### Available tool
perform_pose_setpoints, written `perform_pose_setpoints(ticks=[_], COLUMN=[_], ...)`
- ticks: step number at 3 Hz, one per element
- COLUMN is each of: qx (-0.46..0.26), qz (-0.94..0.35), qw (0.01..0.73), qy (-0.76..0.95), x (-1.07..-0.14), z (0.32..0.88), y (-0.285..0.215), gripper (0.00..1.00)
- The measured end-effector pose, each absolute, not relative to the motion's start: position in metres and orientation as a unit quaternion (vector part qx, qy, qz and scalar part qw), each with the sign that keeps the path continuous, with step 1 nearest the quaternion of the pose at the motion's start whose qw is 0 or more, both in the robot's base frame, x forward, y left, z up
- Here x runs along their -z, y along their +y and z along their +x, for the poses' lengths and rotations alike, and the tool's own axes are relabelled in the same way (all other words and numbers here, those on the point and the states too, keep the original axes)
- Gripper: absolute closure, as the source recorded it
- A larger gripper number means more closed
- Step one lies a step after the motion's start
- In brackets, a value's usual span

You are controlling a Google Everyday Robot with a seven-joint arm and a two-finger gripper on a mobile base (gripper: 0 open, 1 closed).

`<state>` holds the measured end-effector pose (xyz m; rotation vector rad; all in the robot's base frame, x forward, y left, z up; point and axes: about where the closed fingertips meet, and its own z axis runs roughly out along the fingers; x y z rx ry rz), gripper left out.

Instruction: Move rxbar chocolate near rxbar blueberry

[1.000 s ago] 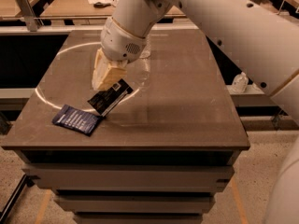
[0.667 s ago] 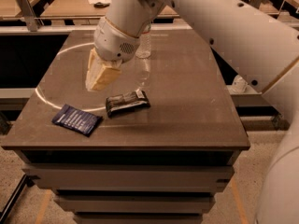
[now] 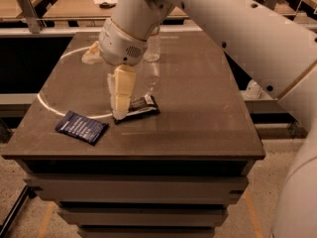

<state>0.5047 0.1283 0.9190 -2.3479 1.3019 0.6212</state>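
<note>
The rxbar chocolate (image 3: 142,107), a black wrapper with white lettering, lies flat on the brown table (image 3: 198,113) near its middle front. The rxbar blueberry (image 3: 81,127), a dark blue wrapper with pale lettering, lies flat to its left near the front left edge, about a bar's length away. My gripper (image 3: 118,112) points down at a slant from the white arm. Its cream fingers (image 3: 121,88) hang above the table over the chocolate bar's left end and hide that end. The gripper is open and the bar rests on the table.
A clear plastic bottle (image 3: 152,48) stands behind the gripper at the back of the table. A pale ring (image 3: 49,105) is marked on the table top. The large white arm (image 3: 237,29) crosses the upper right. Other benches stand behind.
The gripper let go of the chocolate bar, which dropped flat onto the table right of the blue bar. The gripper has now opened wide and hangs above the bar's left end.
</note>
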Motion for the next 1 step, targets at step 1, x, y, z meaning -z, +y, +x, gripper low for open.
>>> perform_pose_setpoints(ticks=[1], qx=[-0.221], qz=[-0.836], qw=[0.192], qy=[0.464], x=[-0.9190], z=[0.5047], y=[0.1284], gripper=[0.00])
